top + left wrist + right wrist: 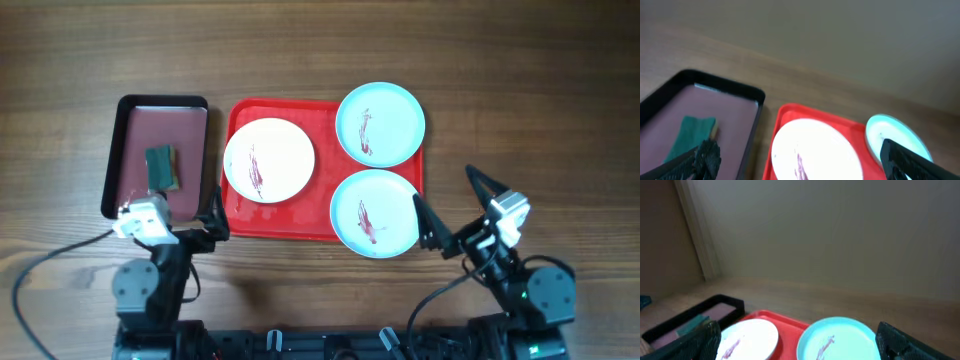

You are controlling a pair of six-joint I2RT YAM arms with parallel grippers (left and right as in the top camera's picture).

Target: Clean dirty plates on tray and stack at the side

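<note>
Wooden counter (320,50) carries the red tray (310,222), with a narrower maroon tray (140,125) just beside it on its left. On the red tray lie a white plate (269,160), a far turquoise plate (380,123) and a near turquoise plate (375,213), all smeared dark red. A green sponge (162,167) lies in the maroon tray. The left gripper (175,225) and the right gripper (443,185) both stand spread wide, holding nothing.

On my left, a dark maroon tray (150,125) with a black rim rests on the wooden table (500,50). A green sponge (162,167) lies flat inside it, near its middle.
</note>
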